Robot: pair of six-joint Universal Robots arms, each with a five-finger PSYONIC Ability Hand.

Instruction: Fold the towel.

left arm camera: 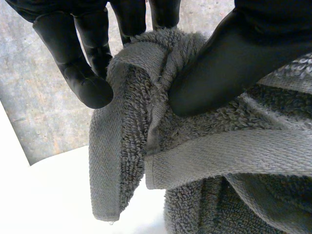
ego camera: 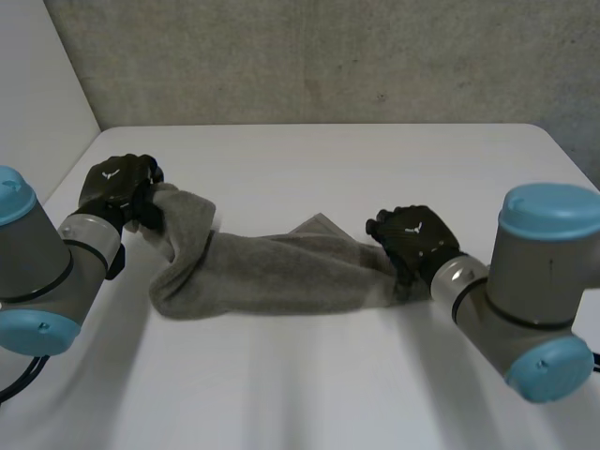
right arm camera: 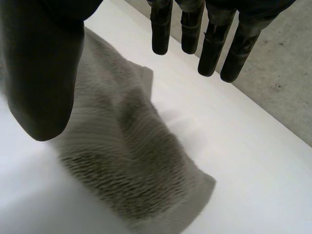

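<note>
A grey towel [ego camera: 272, 272] lies bunched in a long roll across the white table [ego camera: 309, 375]. Its left end is lifted off the table, where my left hand [ego camera: 117, 187] is shut on it. In the left wrist view the thumb [left arm camera: 229, 63] presses a fold of the towel [left arm camera: 146, 136] against the fingers [left arm camera: 78, 63], and a hemmed corner hangs down. My right hand [ego camera: 412, 239] is above the towel's right end. In the right wrist view its fingers [right arm camera: 204, 39] are straight and apart from the thumb [right arm camera: 39, 73], held open above the towel [right arm camera: 126, 161].
A rough grey wall [ego camera: 328, 56] stands behind the table's far edge. A white panel [ego camera: 37, 84] rises at the far left. Bare tabletop runs in front of the towel and behind it.
</note>
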